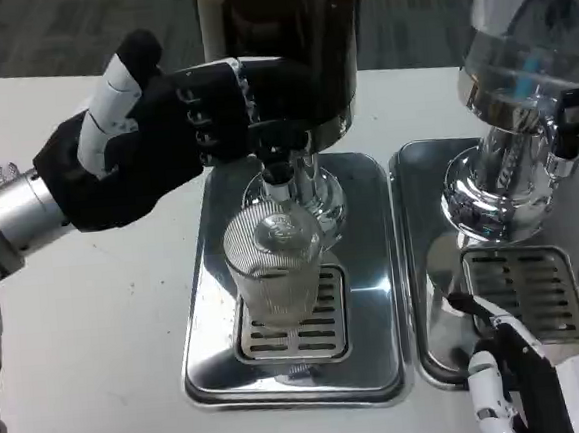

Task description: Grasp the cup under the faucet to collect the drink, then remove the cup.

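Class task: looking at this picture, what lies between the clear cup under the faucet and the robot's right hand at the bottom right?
In the head view, between the cup and the right hand lie the drip tray's slotted grate, its steel rim and the neighbouring tray.

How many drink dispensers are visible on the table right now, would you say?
2. The dark dispenser stands centre, over the cup on its drip tray. The clear dispenser stands at the right, partly cut off by the frame edge.

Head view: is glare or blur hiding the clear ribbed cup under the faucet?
Head view: the clear ribbed plastic cup reads sharply; bright reflections wash the shiny steel drip tray and chrome faucet base; the left robot hand is mildly soft, dark against the dispenser.
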Controlling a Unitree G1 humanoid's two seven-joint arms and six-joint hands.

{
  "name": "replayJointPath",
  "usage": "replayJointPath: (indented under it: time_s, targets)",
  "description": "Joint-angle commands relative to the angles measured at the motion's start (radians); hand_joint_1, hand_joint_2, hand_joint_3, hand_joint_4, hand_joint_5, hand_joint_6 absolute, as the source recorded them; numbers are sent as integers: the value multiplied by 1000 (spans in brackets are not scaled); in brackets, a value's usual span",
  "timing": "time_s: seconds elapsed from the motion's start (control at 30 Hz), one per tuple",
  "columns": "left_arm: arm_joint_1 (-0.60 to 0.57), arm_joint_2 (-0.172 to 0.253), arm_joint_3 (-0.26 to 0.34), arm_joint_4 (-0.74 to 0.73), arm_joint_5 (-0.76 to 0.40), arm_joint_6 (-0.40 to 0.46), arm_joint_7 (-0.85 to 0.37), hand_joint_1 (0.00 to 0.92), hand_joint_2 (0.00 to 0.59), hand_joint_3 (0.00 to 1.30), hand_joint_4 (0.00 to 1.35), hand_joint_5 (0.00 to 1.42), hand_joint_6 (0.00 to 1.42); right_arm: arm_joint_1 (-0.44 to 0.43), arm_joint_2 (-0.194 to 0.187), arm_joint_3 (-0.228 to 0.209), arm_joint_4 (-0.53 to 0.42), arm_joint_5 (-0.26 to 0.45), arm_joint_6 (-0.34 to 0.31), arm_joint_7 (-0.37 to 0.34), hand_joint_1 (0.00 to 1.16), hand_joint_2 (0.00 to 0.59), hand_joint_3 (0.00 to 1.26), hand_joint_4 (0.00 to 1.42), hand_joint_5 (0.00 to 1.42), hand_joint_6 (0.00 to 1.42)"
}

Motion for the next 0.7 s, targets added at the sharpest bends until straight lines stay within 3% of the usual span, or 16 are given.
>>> replayJointPath:
  time_s: [0.03,0.33,0.7]
  targets:
    - [20,-17,-19,14,21,-19,1,0,122,321,198,147,219,4,1,-7,4,11,-17,-8,0,576,260,173,108,48]
    - [49,-36,-28,6,18,-52,4,0,122,322,206,145,219,8,-1,-8,1,19,-14,-7,0,576,260,176,109,48]
    - [72,-35,-45,-8,44,-168,32,0,126,323,200,144,219,15,-8,-12,-8,20,-12,-2,0,575,260,187,121,48]
